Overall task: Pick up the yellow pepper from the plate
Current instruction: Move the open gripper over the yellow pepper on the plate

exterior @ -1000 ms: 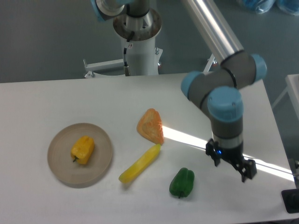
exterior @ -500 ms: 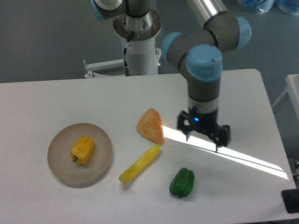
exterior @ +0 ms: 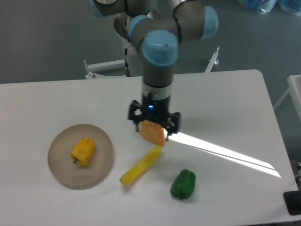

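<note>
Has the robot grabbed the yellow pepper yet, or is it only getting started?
Only getting started. Nothing is done: the yellow pepper sits untouched on the plate. The gripper is empty with its fingers apart, above the orange wedge, well to the right of the plate. Left to do: move over the pepper, drop down, close and lift.

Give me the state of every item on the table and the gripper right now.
yellow pepper: lying on the plate, not yet grasped.
plate: flat on the table, holding only the pepper.
gripper: open, empty, in front of the orange wedge, away from the plate.
orange wedge: on the table, top hidden by the gripper.
long yellow vegetable: lying diagonally on the table.
green pepper: on the table, untouched.
</note>
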You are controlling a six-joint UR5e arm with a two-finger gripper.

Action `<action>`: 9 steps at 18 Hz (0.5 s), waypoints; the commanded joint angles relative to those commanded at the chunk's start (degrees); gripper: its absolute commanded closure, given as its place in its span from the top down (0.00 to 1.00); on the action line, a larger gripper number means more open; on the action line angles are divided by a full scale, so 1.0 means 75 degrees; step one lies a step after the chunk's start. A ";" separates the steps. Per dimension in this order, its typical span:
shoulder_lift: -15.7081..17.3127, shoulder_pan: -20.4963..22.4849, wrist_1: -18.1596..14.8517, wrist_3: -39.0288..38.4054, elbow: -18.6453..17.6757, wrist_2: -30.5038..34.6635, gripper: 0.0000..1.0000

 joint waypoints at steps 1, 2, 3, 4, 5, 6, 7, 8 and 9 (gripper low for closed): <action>-0.0047 -0.0129 0.0093 -0.0117 -0.0035 -0.0023 1.00; -0.0082 -0.0246 0.0279 -0.0234 -0.0117 -0.0012 1.00; -0.0105 -0.0398 0.0490 -0.0305 -0.0245 -0.0012 1.00; -0.0141 -0.0539 0.0701 -0.0317 -0.0374 -0.0012 1.00; -0.0152 -0.0622 0.0877 -0.0317 -0.0549 0.0000 1.00; -0.0141 -0.0669 0.0972 -0.0317 -0.0725 0.0011 1.00; -0.0129 -0.0727 0.1007 -0.0317 -0.0831 0.0011 1.00; -0.0118 -0.0797 0.1008 -0.0317 -0.0902 0.0011 1.00; -0.0129 -0.0868 0.1008 -0.0341 -0.0926 0.0011 1.00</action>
